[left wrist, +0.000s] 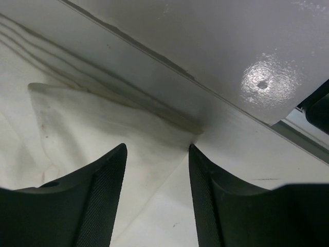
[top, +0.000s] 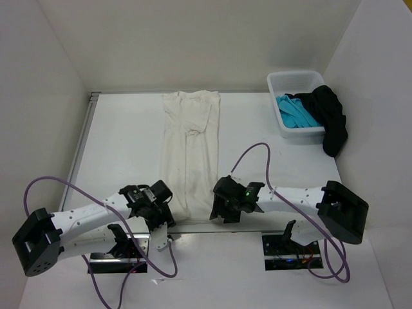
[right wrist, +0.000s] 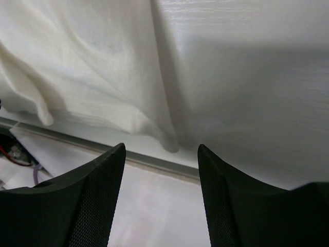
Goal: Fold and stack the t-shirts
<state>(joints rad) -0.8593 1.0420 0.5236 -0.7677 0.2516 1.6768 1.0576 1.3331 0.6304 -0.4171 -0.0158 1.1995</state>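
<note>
Cream-white t-shirt [top: 190, 151] lies lengthwise on the table [top: 122, 148]. At its near hem corners, the left gripper [left wrist: 157, 154] and right gripper [right wrist: 162, 152] hover with fingers partly apart, gripping nothing.

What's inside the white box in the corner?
A turquoise t-shirt lies in the basket, and a black t-shirt hangs over its edge. Anything beneath them is covered.

Left pincer [left wrist: 157, 149] and right pincer [right wrist: 160, 149] both low, angled downward, jaws of each apart.
</note>
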